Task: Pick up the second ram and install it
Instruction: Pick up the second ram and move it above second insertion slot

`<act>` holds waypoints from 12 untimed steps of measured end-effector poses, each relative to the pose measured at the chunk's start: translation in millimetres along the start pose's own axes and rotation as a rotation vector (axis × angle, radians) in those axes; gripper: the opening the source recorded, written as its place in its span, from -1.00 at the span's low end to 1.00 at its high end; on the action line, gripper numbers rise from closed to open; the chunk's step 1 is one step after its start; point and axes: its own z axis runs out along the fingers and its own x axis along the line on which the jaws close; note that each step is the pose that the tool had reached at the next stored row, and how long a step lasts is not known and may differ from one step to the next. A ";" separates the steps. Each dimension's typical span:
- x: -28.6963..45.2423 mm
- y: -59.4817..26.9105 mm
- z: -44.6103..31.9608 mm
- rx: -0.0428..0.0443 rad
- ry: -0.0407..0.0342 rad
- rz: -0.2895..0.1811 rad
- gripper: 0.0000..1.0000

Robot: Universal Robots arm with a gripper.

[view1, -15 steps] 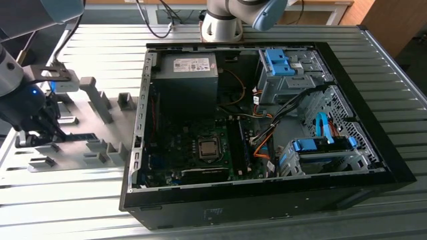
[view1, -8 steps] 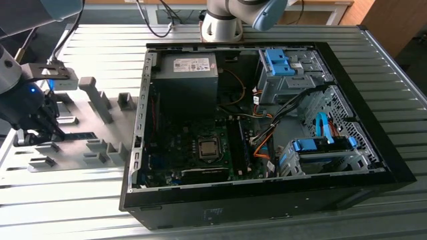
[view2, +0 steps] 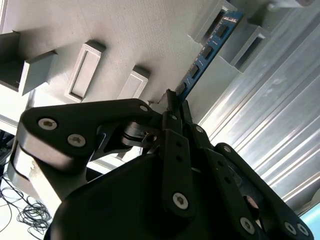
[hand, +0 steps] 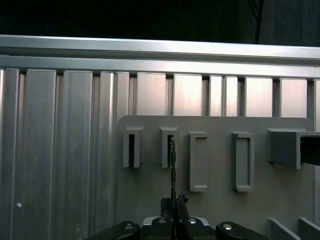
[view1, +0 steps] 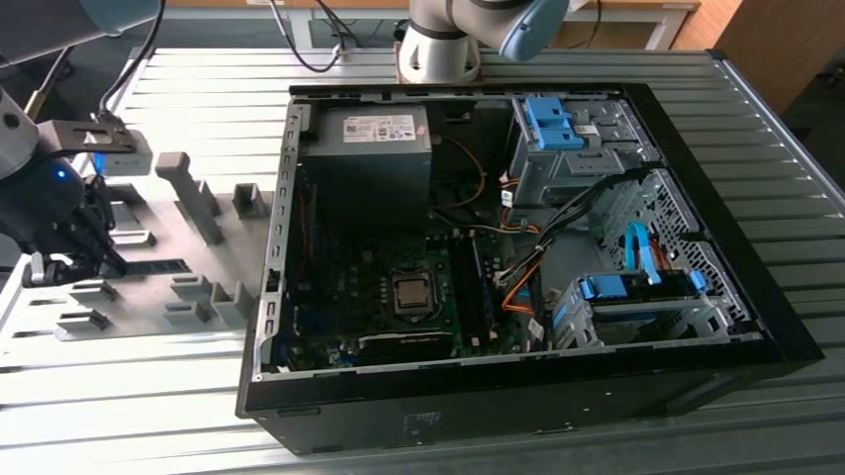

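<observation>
Clearly the gripper (view2: 176, 100) is clamped shut on one end of the second ram (view2: 207, 50), whose far end hangs clear above a grey holder block (hand: 164, 134) at nine o'clock from the computer case (view1: 528, 396). It probably needs carrying to the case next.

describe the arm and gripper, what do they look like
The arm is silver-grey with rounded joints and a blue-grey cap. The gripper is matt black: flat linkage bars pinned with silver screws, narrowing toward the tip. A small blue light glows on its wrist.
</observation>
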 end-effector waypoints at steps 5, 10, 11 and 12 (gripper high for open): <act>-0.2 0.0 -3.3 0.0002 -0.0002 0.000 -0.72; -0.2 0.0 -6.5 0.0001 -0.0001 0.000 -0.72; -0.3 0.0 -7.1 0.0001 -0.0001 0.000 -0.72; -0.3 0.0 -7.7 0.0001 -0.0001 0.000 -0.72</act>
